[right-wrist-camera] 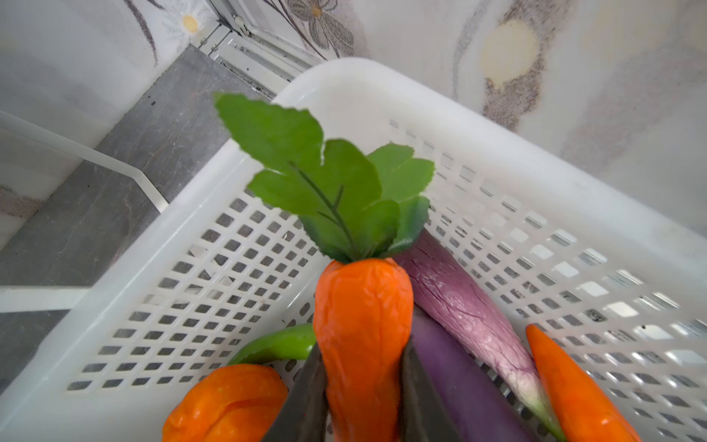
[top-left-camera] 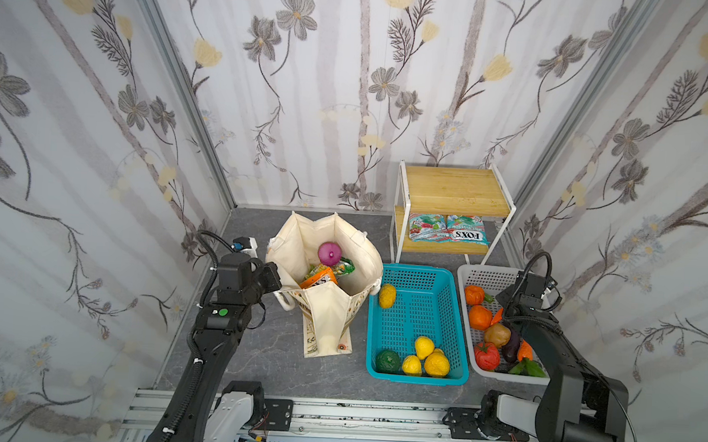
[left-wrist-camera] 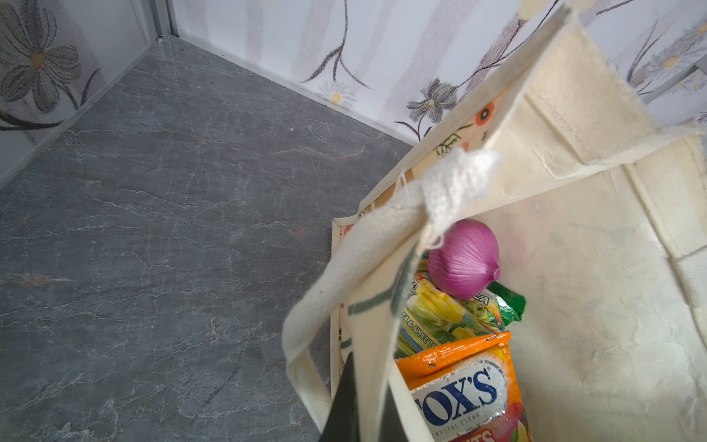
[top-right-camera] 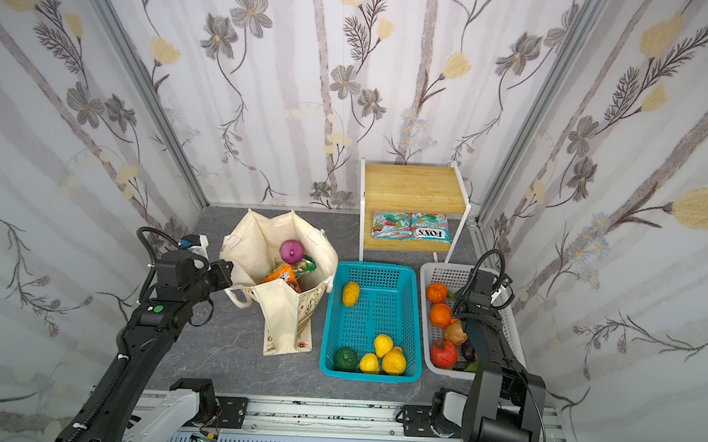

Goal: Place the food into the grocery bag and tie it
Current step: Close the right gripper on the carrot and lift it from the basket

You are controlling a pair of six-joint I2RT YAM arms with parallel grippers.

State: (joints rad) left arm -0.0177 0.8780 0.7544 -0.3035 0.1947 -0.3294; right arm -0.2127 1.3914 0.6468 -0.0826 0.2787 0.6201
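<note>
left tool [left-wrist-camera: 363, 386] — pinching grocery bag [left-wrist-camera: 574, 268] rim | right tool [right-wrist-camera: 361, 369] — gripping carrot [right-wrist-camera: 361, 306]

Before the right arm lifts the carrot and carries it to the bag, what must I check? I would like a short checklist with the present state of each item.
1. Grip of right jaws on carrot: ok, one jaw presses each side of its body.
2. Hold of left jaws on bag rim: ok, cloth is pinched between them.
3. Bag mouth open: ok, onion and packets show inside, with room beside them.
4. Carrot free of neighbours: cannot tell, an eggplant lies close against it.
5. Way to the bag: ok, only the low teal basket stands between white basket and bag.
</note>
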